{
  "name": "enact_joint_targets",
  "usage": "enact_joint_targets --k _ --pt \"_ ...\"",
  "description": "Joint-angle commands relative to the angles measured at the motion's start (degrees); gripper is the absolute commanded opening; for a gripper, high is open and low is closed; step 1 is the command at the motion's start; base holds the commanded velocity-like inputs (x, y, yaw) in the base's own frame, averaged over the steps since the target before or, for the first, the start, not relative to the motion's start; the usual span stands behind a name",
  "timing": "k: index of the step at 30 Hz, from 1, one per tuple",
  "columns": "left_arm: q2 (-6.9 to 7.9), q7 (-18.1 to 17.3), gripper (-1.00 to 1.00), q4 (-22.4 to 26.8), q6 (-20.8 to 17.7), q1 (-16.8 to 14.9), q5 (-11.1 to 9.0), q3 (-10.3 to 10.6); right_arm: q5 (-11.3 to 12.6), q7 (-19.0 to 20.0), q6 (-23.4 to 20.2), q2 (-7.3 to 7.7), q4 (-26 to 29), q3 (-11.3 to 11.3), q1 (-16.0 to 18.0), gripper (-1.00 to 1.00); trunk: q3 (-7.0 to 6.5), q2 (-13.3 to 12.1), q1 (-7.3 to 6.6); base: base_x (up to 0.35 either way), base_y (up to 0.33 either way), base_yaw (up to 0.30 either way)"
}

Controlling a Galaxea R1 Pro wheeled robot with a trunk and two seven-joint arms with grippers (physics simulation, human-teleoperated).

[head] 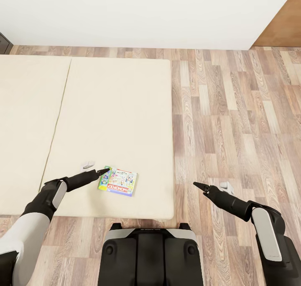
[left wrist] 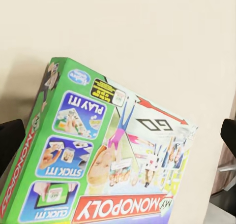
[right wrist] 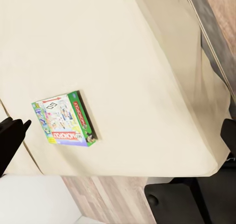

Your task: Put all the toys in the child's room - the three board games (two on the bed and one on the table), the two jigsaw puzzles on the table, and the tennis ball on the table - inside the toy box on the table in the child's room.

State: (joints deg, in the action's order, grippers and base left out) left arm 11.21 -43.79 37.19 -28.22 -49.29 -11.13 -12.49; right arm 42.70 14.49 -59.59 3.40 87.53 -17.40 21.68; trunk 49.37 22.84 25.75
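Head view shows me the Monopoly box (head: 118, 181) lying flat on the cream bed (head: 117, 110), near the bed's front edge and a little left of the robot's middle. My left gripper (head: 104, 171) has its tip just at the left edge of this box, and from this camera I cannot say if it touches. In the left wrist view the box (left wrist: 103, 160) is very close between the two dark fingertips (left wrist: 10, 143), which stand wide apart at both sides of the picture, so I judge the left pincer is open and holds nothing. The right gripper (head: 200, 187) hangs over the wooden floor (head: 234, 122) to the right of the bed, well apart from the box; its fingers (right wrist: 12, 138) also appear far from each other in the right wrist view, so it looks open and empty too. That view also shows the box (right wrist: 64, 119) flat on the bed. I think the step now is to grasp this board game with the left arm. To do it well I would lower the pincer until the fingers are on both sides of the box's thin edge, then close slowly. The box is flat and the mattress is soft, so it may slide away if I push it sideways. The toy box and the table are somewhere else, so carrying comes after.
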Motion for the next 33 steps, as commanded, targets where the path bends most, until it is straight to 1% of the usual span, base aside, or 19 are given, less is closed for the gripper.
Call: enact_joint_targets --k 1,12,15,18,22,24,25,26,27,28,33 --pt "-0.01 -0.10 1.00 -0.01 -0.43 -0.04 -0.29 -0.09 -0.55 0.60 -0.26 0.00 0.01 -0.11 0.03 1.00 0.06 0.09 0.03 0.000 0.000 0.000" --pt "-0.04 -0.03 1.00 -0.11 -0.44 -0.02 -0.27 -0.08 -0.60 0.59 -0.24 0.11 -0.01 -0.17 0.03 1.00 0.06 0.09 0.03 0.000 0.000 0.000" --pt "-0.25 0.13 1.00 -0.32 -0.49 -0.03 0.02 0.12 -0.55 0.56 -0.19 0.17 -0.05 -0.23 0.03 1.00 0.06 0.09 0.03 0.000 0.000 0.000" --pt "-0.44 1.71 1.00 -1.12 -0.46 -0.06 0.98 1.03 -0.58 0.46 -0.08 0.27 -0.07 -0.35 0.03 1.00 0.07 0.09 0.03 0.000 0.000 0.000" --pt "-0.77 4.55 1.00 -1.73 -0.03 -0.03 1.39 1.64 -0.59 -0.34 0.03 0.34 -0.41 -0.51 0.03 1.00 0.24 0.09 0.03 0.000 0.000 0.000" --pt "-1.04 6.14 1.00 -1.91 0.33 -0.02 1.49 1.83 -0.61 -2.60 0.05 0.37 -0.78 -0.62 0.03 1.00 0.39 0.09 0.03 0.000 0.000 0.017" --pt "-1.10 6.38 1.00 -1.94 0.37 -0.02 1.50 1.87 -0.63 -3.35 0.05 0.37 -0.84 -0.64 0.03 1.00 0.46 0.09 0.03 0.000 0.000 0.065" --pt "-1.25 6.71 1.00 -1.97 0.41 -0.02 1.52 1.95 -0.68 -4.92 0.04 0.37 -0.91 -0.66 0.03 1.00 0.54 0.09 0.03 0.000 0.000 0.110" --pt "-1.30 6.85 1.00 -1.98 0.42 -0.04 1.53 2.00 -0.70 -5.74 0.03 0.37 -0.94 -0.65 0.03 1.00 0.62 0.09 0.03 0.000 0.000 0.126" --pt "-1.42 7.05 1.00 -2.00 0.43 -0.03 1.54 2.04 -0.73 -7.40 0.02 0.36 -0.97 -0.64 0.03 1.00 0.69 0.09 0.03 0.000 0.000 0.149" --pt "-1.61 7.33 1.00 -2.03 0.42 -0.02 1.57 2.15 -0.70 -11.39 0.01 0.27 -0.97 -0.62 0.03 1.00 0.91 0.09 0.03 0.000 0.000 0.093"
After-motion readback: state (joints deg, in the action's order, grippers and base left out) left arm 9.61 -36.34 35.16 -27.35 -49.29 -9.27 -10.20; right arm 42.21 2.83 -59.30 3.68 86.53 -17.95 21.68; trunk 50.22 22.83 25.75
